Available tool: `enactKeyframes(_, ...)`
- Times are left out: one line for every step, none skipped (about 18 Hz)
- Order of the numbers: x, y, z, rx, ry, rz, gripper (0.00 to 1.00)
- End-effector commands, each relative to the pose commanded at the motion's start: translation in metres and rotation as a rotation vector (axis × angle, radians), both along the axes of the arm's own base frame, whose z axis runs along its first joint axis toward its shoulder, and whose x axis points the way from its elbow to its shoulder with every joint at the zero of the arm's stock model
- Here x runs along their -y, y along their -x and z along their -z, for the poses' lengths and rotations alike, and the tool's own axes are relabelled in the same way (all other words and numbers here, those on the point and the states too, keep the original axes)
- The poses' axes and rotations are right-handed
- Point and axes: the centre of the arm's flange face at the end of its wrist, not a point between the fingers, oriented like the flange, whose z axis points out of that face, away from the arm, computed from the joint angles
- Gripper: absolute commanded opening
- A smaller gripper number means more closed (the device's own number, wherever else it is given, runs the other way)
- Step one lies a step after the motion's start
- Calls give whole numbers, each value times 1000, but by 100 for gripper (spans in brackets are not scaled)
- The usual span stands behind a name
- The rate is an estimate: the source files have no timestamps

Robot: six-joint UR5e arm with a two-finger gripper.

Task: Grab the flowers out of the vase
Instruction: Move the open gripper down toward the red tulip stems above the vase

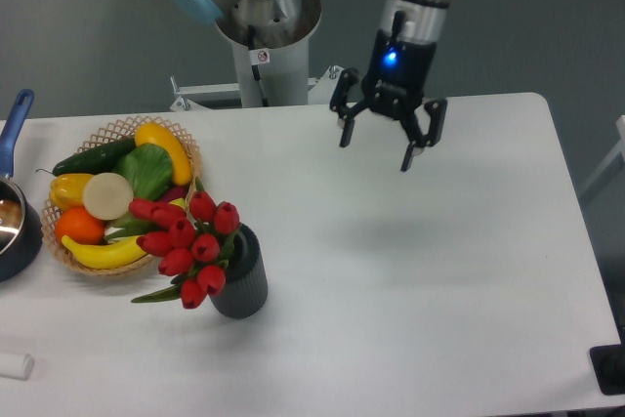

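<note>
A white, matte rectangular surface with rounded far corners fills most of the scene — evenly lit, with soft shadows. Beyond its far edge lies plain dark grey floor. A small black block sits at the near right corner.
</note>
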Motion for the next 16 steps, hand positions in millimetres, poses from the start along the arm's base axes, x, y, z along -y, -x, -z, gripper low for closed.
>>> enactKeyframes(-7, -4, 3, 9, -12, 19, 100)
enactKeyframes(-11, -7, 5, 25, -35, 34, 100)
enactKeyframes(-14, -9, 5, 43, -62, 45, 100)
enactKeyframes(-16, -11, 7, 59, -82, 54, 100)
enactKeyframes(-21, -13, 12, 76, -89, 66, 100)
enactKeyframes(-26, -18, 14, 81, -87, 79, 100)
enactKeyframes(-33, -24, 17, 85, -87, 100, 100)
enactKeyframes(-38, -29, 17, 92, -90, 115, 100)
enactKeyframes(-42, -33, 18, 98, -92, 124, 100)
enactKeyframes(-48, -41, 20, 103, -91, 142, 100)
enactKeyframes(-56, -48, 25, 112, -86, 163, 100)
enactKeyframes(-58, -54, 27, 115, -84, 174, 100)
enactKeyframes(-60, -57, 28, 119, -85, 181, 100)
enactKeyframes(-64, -62, 28, 124, -90, 192, 100)
enactKeyframes(-66, -66, 27, 130, -99, 201, 100)
enactKeyframes(-67, -66, 27, 134, -103, 204, 100)
